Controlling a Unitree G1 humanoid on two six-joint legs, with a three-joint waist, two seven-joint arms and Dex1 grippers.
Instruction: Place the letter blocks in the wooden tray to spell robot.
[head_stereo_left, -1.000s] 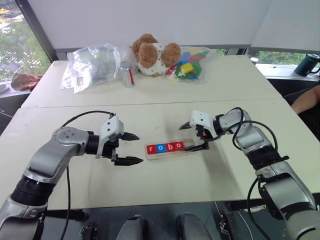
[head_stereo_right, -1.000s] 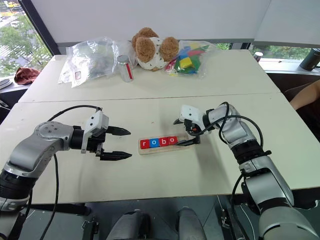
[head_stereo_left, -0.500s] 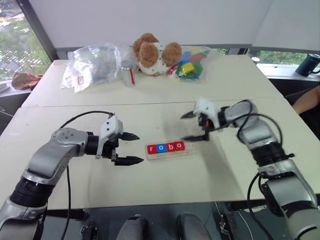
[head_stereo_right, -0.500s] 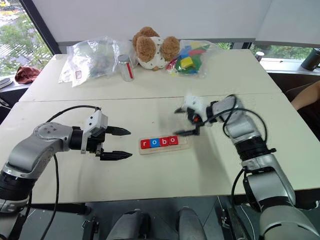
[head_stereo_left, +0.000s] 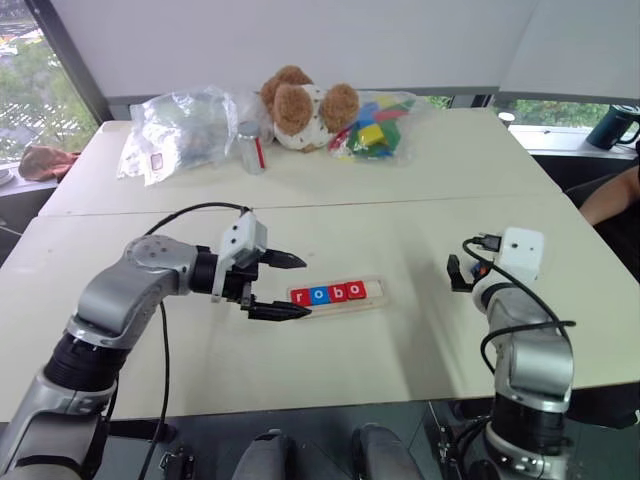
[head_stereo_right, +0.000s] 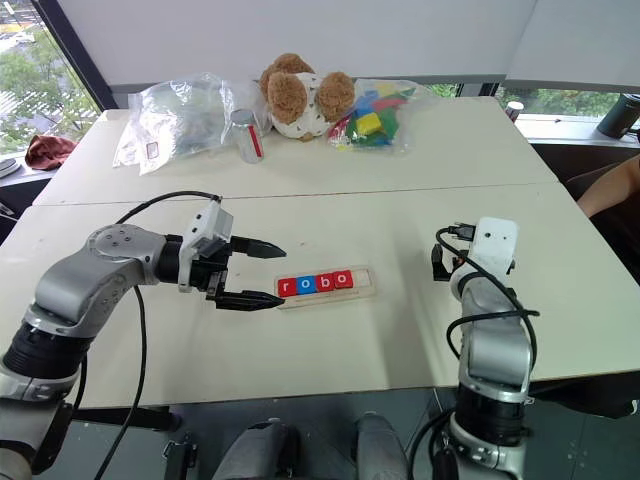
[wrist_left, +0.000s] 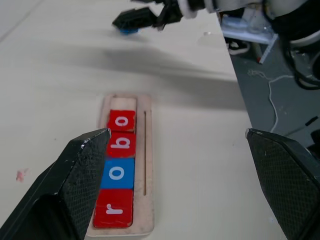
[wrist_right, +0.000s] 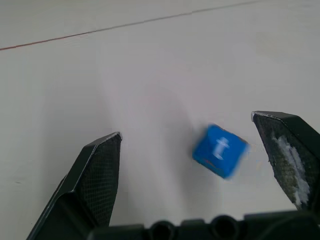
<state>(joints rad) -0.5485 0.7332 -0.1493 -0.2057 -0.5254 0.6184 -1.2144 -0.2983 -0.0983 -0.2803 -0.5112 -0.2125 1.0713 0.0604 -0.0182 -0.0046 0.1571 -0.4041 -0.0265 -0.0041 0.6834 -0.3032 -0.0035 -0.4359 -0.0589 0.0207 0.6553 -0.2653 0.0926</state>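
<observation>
Tray: the wooden tray (head_stereo_left: 338, 295) is lying crosswise on the table (head_stereo_left: 400, 340), holding r, o, b, o; its right-end slot is sitting bare.
Missing block: the blue t block (wrist_right: 219, 150) is resting on the table, skewed, between and just ahead of the right gripper's (wrist_right: 200, 165) spread fingers.
Left gripper: the left gripper (head_stereo_left: 285, 285) is hovering open at the tray's left end, pinching nothing.
Nearer arm: the right, by far.
</observation>
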